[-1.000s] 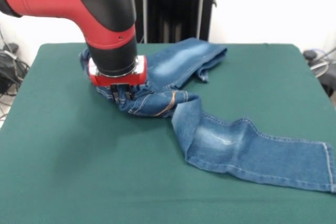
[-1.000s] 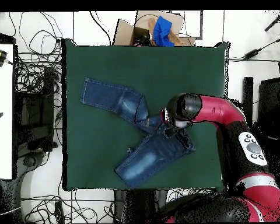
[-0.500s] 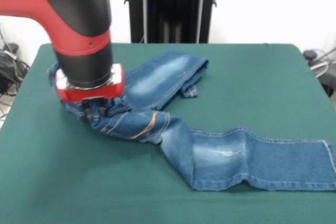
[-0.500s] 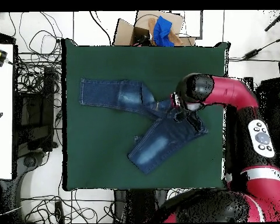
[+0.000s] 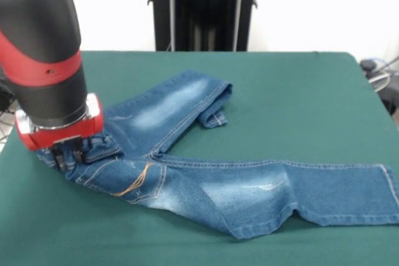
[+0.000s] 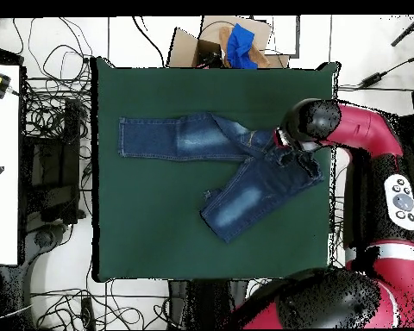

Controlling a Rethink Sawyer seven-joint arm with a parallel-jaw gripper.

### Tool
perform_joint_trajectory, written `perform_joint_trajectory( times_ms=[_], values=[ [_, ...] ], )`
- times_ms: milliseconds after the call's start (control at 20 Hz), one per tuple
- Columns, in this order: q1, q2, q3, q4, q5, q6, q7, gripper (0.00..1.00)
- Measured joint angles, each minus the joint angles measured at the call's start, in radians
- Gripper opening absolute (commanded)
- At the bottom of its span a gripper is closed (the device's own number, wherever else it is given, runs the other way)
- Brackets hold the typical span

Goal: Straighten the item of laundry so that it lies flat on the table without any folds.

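Jeans (image 5: 206,185): blue denim, faded whitish patches, orange pocket stitching; legs spread in a V from the waistband.
Long leg: runs along the table (image 5: 299,91), hem at one side edge.
Short leg: angled away, hem folded under.
Gripper (image 5: 65,154): clamped on the waistband near the opposite edge.
Box (image 6: 219,43): off the table, blue cloth inside.

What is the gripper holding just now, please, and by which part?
The gripper is shut on the jeans, pinching them at the waistband end, near the table edge.
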Motion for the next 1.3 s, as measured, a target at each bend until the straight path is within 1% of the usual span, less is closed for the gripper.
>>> perform_joint_trajectory(
  times_ms=[150, 400, 1000, 1050, 1300],
  values=[
    [0.002, 0.030, 0.000, -0.033, -0.001, 0.000, -0.030, 0.00],
    [0.003, 0.076, 0.000, -0.072, -0.002, 0.000, -0.033, 0.00],
    [0.003, 0.080, 0.000, -0.075, -0.002, -0.005, -0.033, 0.00],
    [0.002, 0.076, 0.000, -0.067, -0.002, -0.012, -0.033, 1.00],
    [0.002, 0.063, 0.000, -0.044, -0.002, -0.043, -0.033, 1.00]
  ],
)
